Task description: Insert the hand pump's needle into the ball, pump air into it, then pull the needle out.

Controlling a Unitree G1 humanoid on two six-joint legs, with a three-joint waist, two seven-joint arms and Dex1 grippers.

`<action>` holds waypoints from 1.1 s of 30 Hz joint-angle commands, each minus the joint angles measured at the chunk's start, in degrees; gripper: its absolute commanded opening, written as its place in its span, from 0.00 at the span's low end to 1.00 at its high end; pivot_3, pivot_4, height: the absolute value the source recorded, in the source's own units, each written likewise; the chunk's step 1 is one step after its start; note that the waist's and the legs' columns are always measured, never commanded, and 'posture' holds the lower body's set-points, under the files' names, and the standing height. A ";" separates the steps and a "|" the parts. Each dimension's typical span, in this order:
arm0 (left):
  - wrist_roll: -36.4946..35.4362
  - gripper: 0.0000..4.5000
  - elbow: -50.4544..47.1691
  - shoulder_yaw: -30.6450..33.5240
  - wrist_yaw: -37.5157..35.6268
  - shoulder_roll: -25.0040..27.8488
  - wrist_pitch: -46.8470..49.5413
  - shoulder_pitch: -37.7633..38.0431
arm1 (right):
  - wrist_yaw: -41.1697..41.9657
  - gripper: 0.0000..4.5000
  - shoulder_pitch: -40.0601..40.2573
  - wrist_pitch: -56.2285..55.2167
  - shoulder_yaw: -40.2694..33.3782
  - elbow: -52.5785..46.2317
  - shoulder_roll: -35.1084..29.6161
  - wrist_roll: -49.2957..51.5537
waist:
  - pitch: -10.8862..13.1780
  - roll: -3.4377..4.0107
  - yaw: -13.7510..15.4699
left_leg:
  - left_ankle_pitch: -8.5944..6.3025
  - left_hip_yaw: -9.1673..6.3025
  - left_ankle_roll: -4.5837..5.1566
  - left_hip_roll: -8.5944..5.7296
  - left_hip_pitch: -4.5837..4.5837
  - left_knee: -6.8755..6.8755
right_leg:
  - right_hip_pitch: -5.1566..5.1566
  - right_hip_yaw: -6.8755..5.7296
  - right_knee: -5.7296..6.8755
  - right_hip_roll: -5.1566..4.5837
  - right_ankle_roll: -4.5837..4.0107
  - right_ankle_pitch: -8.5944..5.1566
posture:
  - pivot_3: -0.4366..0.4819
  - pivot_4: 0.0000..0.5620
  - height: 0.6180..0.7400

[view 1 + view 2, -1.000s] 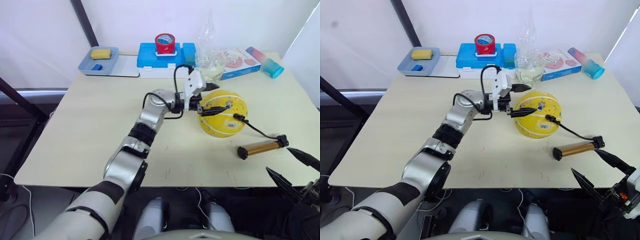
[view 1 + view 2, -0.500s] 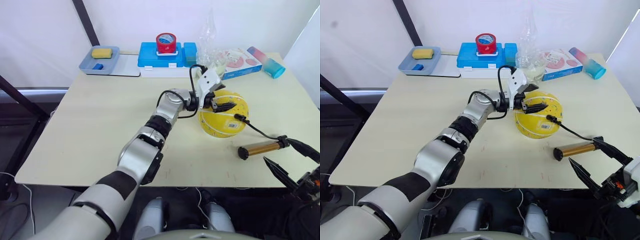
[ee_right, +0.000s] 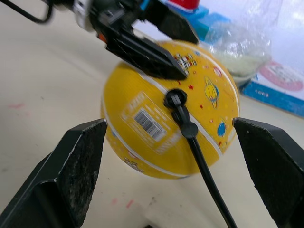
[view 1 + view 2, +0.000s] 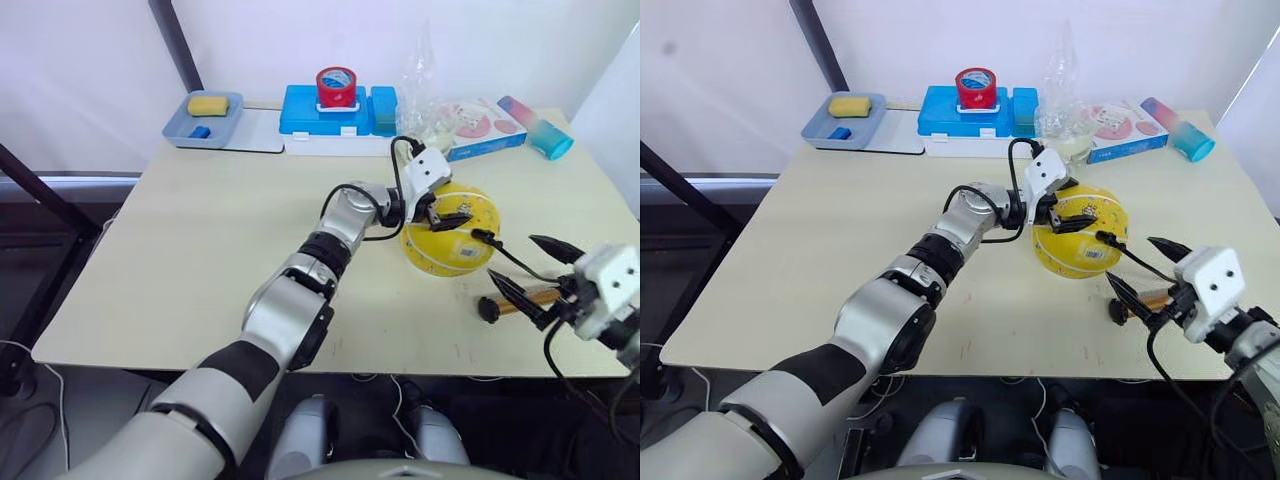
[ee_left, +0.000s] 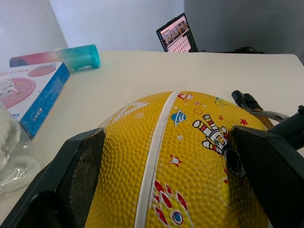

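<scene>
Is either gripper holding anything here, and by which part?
The left gripper straddles the ball's top; contact is unclear. The right gripper is open and empty.

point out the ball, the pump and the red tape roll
ball (image 4: 1072, 250), right eye view, lower front
pump (image 4: 538, 297), left eye view, bronze barrel
tape roll (image 4: 336, 84), left eye view, red side

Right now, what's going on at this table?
A humanoid robot is working on inflating a ball. Its left gripper straddles the top of the yellow ball, jaws open on either side of it. The hand pump lies on the table, and its hose end is plugged into the ball. The right gripper is above the pump, jaws open, not yet grasping it.
</scene>
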 commanded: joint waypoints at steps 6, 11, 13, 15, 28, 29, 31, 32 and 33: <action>4.20 1.00 3.73 -2.33 1.56 -0.47 1.37 2.40 | -1.09 0.99 -12.61 9.64 6.26 4.47 -5.97 -4.97 | -0.04 -0.05 0.00 | 0.00 -0.02 0.01 0.01 0.01 0.06 | 0.03 -0.02 0.03 0.00 0.00 0.00 | 0.48 0.27 0.91; 4.51 1.00 3.94 -2.29 2.04 -0.75 1.46 2.57 | 1.25 0.99 -18.03 10.77 8.59 7.49 -6.60 -5.22 | -0.07 -0.10 0.05 | 0.01 -0.07 0.00 -0.01 -0.01 0.06 | 0.05 -0.06 0.03 -0.01 -0.01 0.01 | 0.48 0.27 0.91; 4.57 1.00 3.98 -2.27 2.19 -0.84 1.46 2.59 | 2.23 0.99 -19.24 10.63 9.18 8.26 -6.87 -5.59 | -0.07 -0.10 -0.02 | 0.00 -0.07 0.00 0.00 0.00 0.07 | 0.08 -0.07 0.02 -0.01 -0.01 0.01 | 0.48 0.27 0.91; 4.57 1.00 3.97 -2.21 2.37 -1.00 1.41 2.63 | 3.57 0.99 -20.28 10.26 9.96 9.28 -7.54 -6.25 | -0.07 -0.10 -0.02 | 0.00 -0.06 0.00 0.00 0.01 0.08 | 0.09 -0.06 0.03 -0.01 0.00 0.01 | 0.48 0.27 0.91; 4.48 1.00 3.86 -1.91 2.94 -1.51 0.59 2.75 | 6.86 0.01 -23.97 8.88 12.32 11.23 -7.21 -8.18 | -0.07 -0.10 -0.20 | 0.01 -0.11 -0.02 -0.01 0.02 0.08 | 0.13 -0.11 0.02 -0.01 0.00 0.01 | 0.48 0.27 0.91; 4.53 1.00 3.84 -1.95 2.99 -1.51 0.32 2.84 | 7.22 0.01 -23.92 9.01 12.08 10.92 -7.30 -7.87 | -0.07 -0.10 -0.21 | 0.01 -0.11 -0.02 -0.01 0.02 0.08 | 0.13 -0.11 0.02 -0.01 0.00 0.01 | 0.48 0.27 0.91; 4.85 1.00 3.87 -2.23 3.18 -1.46 -0.20 3.18 | 7.75 0.01 -23.78 9.36 11.23 10.38 -7.68 -7.33 | -0.07 -0.10 -0.21 | 0.02 -0.11 -0.02 -0.01 0.02 0.08 | 0.13 -0.11 0.02 -0.01 0.00 0.01 | 0.48 0.27 0.91; 5.15 1.00 3.98 -2.48 3.39 -1.39 -0.44 3.43 | 7.92 0.01 -23.87 9.65 10.47 10.13 -7.79 -6.85 | -0.07 -0.10 -0.21 | 0.01 -0.11 -0.02 -0.01 0.02 0.08 | 0.13 -0.11 0.02 -0.01 0.00 0.01 | 0.48 0.27 0.91; 5.37 1.00 4.09 -2.66 3.52 -1.33 -0.56 3.64 | 7.98 0.01 -24.10 10.01 9.74 9.93 -7.82 -6.39 | -0.07 -0.10 -0.20 | 0.01 -0.11 -0.02 -0.01 0.02 0.08 | 0.13 -0.11 0.02 -0.01 0.00 0.01 | 0.48 0.27 0.91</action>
